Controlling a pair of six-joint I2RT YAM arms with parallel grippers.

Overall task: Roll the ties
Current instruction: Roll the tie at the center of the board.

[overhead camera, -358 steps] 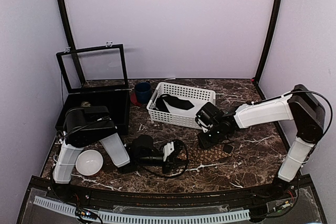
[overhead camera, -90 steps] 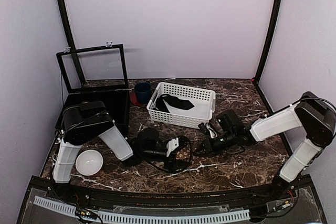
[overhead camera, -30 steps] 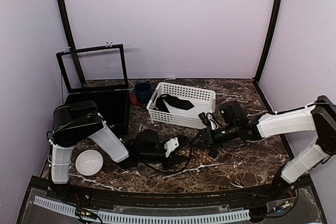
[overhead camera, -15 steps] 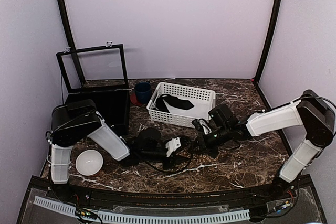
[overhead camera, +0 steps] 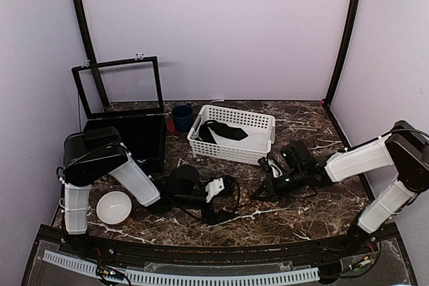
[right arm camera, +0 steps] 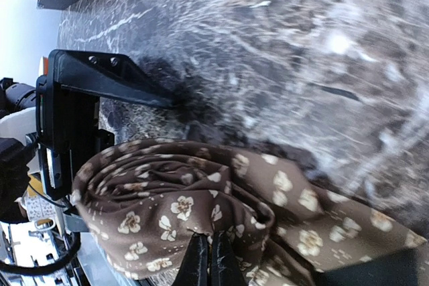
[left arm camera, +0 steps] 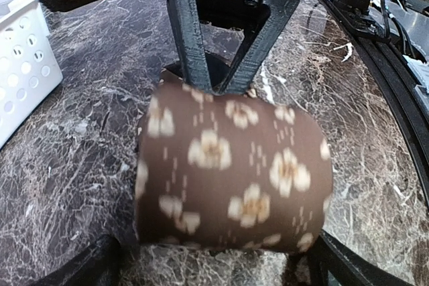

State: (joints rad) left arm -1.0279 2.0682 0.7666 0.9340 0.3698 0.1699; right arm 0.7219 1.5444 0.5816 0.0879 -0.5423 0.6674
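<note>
The left claw stands wide open. Its two fingers sit low at either end of the rolled tie, and a sliver of room shows on each side. The coil lies on the marble table just ahead of this claw, with its long axis running across from one finger to the other.

To the left of the claw there is bare marble up to the white basket. To its right the marble runs to the black rail at the table's near edge.

The right claw faces the left claw from the far side of the coil. It is closed tight, with its tips against the cloth where the flat tail leaves the coil. The folds hide whether a layer is pinched between them. That tail runs off to this claw's right and is cut by the frame.

From above, the coil is almost lost between the two black claws.
</note>
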